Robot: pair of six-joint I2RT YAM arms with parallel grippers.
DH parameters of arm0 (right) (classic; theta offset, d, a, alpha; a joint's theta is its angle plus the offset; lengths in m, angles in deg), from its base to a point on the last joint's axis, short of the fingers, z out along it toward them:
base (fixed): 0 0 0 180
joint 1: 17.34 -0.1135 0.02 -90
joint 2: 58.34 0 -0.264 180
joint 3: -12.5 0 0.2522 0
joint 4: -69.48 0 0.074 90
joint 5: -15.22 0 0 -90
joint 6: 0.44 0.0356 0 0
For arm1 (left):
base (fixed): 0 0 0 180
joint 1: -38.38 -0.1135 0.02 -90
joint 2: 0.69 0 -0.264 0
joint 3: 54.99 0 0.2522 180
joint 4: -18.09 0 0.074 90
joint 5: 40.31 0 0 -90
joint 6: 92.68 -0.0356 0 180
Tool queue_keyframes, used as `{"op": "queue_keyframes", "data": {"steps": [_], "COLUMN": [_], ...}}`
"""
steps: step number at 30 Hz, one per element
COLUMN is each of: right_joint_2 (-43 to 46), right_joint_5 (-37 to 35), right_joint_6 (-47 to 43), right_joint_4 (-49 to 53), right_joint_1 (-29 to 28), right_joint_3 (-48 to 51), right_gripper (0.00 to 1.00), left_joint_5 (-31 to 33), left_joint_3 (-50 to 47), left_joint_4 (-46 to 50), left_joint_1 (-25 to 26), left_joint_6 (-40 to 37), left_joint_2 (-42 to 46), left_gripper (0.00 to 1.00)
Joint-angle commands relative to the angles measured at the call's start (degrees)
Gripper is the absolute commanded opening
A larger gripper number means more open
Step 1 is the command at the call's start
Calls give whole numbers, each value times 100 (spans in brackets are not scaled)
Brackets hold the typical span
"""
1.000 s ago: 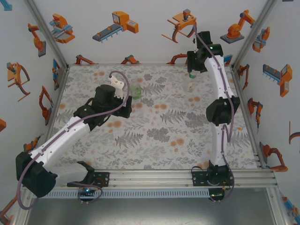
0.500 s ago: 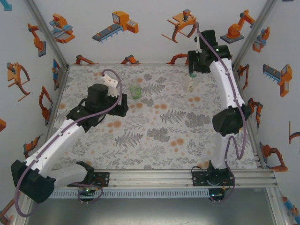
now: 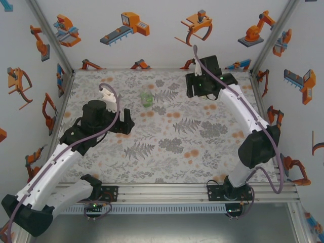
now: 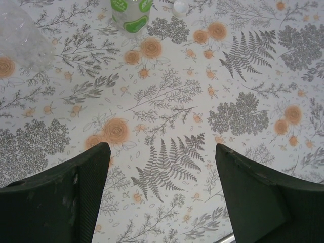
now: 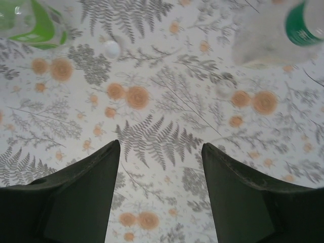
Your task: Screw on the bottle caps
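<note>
A short translucent green bottle [image 3: 147, 98] stands on the floral mat, toward the back. My left gripper [image 3: 127, 123] is raised and to its left, apart from it. In the left wrist view that gripper [image 4: 161, 152] is open over bare mat; the green-labelled bottle [image 4: 130, 12], a small white cap [image 4: 179, 6] and a clear bottle [image 4: 20, 35] lie ahead. My right gripper [image 3: 195, 90] is at the back right. It [image 5: 161, 147] is open and empty; ahead lie the green bottle [image 5: 35, 23], the white cap [image 5: 111, 48] and a clear bottle with a green top [image 5: 283, 35].
The floral mat [image 3: 167, 147] is ringed by white walls with orange robot stickers. Metal frame rails run along the left edge [image 3: 63, 109] and right edge [image 3: 263, 109]. The arms' bases sit on the front rail [image 3: 162, 191].
The right arm has swung left, and in the top view now hides the tall bottle at the back right. The left arm has drawn back to the left, away from the green bottle.
</note>
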Motion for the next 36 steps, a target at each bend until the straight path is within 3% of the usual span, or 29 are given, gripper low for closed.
{"op": "queue_keyframes", "data": {"steps": [1, 9, 15, 28, 36], "right_joint_2": [463, 826, 669, -455, -1378], "right_joint_5": [464, 1079, 1131, 884, 661], "right_joint_6": [79, 136, 213, 281, 173], "right_joint_4": [-1729, -4156, -5659, -7584, -7973], "right_joint_1": [-181, -588, -855, -1300, -1509], "right_joint_3": [782, 2382, 3094, 3255, 2781], "right_gripper": [61, 61, 64, 74, 93], "left_joint_5": [-122, -99, -101, 75, 149], "left_joint_3": [-67, -202, -230, -167, -270], "left_joint_4": [264, 450, 510, 664, 655], "left_joint_1": [-42, -56, -52, -64, -57], "left_joint_6": [145, 256, 313, 405, 283], "left_joint_2": [294, 780, 896, 1010, 1037], "left_gripper": [78, 78, 79, 80, 81]}}
